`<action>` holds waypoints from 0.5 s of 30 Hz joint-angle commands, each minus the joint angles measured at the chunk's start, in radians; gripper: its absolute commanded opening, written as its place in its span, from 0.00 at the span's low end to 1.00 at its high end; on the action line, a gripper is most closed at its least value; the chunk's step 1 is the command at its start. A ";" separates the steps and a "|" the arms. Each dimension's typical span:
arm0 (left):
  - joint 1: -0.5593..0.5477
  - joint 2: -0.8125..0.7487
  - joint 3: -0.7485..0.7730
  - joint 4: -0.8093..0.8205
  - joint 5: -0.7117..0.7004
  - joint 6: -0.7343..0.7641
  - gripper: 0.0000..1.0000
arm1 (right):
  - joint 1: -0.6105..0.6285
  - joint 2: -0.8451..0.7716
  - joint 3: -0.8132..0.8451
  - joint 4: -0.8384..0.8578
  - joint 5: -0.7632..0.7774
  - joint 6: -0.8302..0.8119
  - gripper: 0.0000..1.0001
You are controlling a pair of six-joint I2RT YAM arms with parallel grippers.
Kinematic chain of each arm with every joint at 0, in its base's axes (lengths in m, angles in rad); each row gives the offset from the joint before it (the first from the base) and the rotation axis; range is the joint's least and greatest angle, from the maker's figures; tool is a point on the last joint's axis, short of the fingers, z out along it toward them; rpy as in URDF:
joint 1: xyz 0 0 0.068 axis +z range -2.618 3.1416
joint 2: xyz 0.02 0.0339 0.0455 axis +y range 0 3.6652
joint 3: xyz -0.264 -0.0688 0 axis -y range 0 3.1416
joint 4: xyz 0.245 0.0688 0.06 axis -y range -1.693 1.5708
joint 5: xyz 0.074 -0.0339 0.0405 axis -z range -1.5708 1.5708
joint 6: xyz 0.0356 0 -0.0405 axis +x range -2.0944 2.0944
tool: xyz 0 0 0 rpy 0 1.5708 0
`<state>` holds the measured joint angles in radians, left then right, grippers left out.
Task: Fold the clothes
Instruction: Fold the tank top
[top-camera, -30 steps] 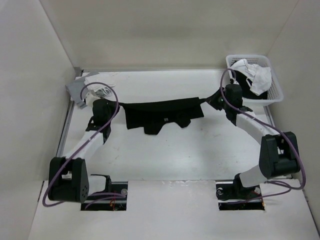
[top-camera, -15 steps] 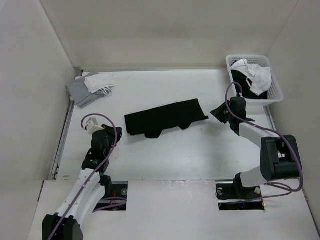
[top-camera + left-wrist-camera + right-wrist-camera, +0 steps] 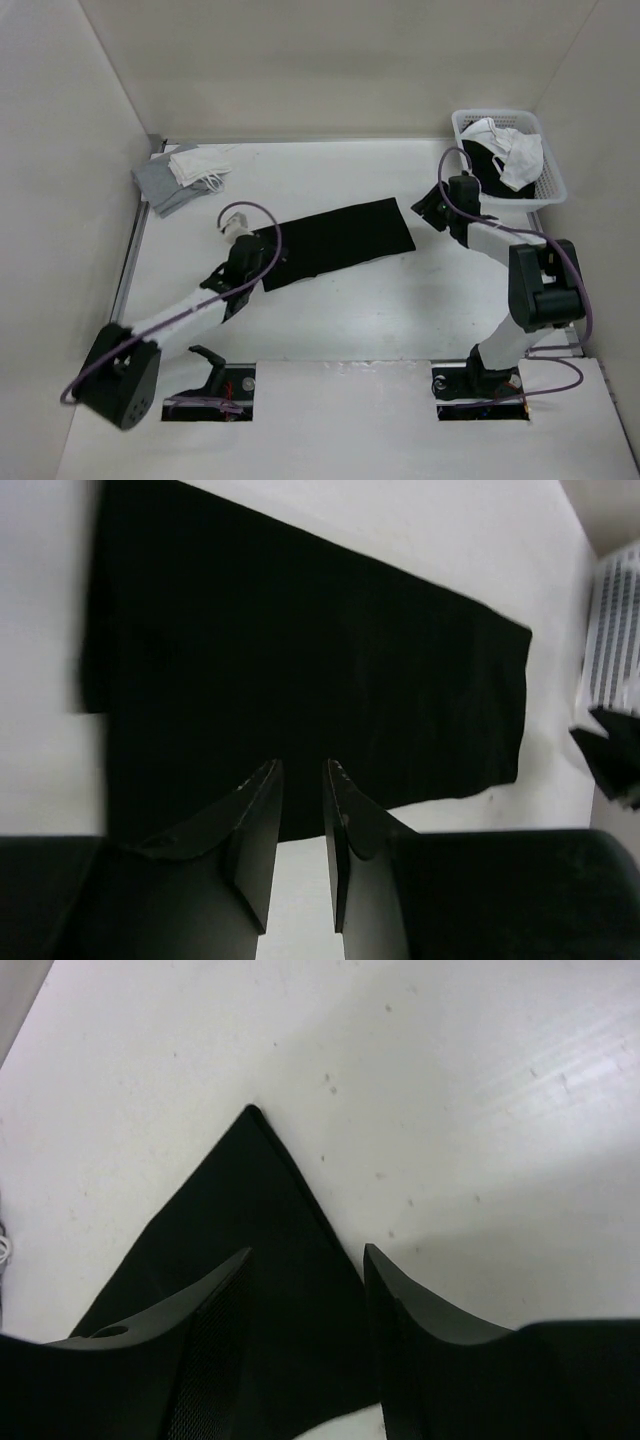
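Note:
The black shirt (image 3: 345, 238) lies flat on the table as a long folded strip, running from lower left to upper right. My left gripper (image 3: 268, 258) sits at its left end. In the left wrist view the shirt (image 3: 300, 660) spreads beyond the fingertips, and the left gripper (image 3: 302, 768) is narrowly open with nothing between its fingers. My right gripper (image 3: 428, 208) is at the strip's right end. In the right wrist view it (image 3: 307, 1252) stands open over a pointed corner of the shirt (image 3: 230, 1230), which rests flat on the table, not pinched.
A white slatted basket (image 3: 548, 188) at the back right holds white and black clothes (image 3: 510, 150). Folded grey cloth (image 3: 160, 185) and white cloth (image 3: 200, 165) lie at the back left. Walls enclose the table on three sides.
Both grippers held the shirt stretched in the air; both have opened and let go. The shirt now lies flat. The left arm shifted a little and is still at the shirt's left end.

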<state>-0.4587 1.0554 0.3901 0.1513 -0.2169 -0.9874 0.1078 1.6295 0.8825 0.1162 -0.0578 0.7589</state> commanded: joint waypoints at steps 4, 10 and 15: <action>-0.044 0.325 0.110 0.237 -0.029 0.006 0.20 | 0.022 0.099 0.099 -0.035 -0.045 -0.036 0.53; 0.145 0.312 -0.052 0.237 0.051 0.042 0.19 | 0.075 0.063 0.029 -0.024 -0.027 -0.030 0.44; 0.284 0.255 -0.100 0.226 0.123 0.069 0.19 | 0.158 0.030 -0.031 -0.032 -0.017 -0.038 0.43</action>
<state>-0.2241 1.3407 0.3202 0.3962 -0.1345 -0.9627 0.2195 1.7119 0.8772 0.0761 -0.0826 0.7364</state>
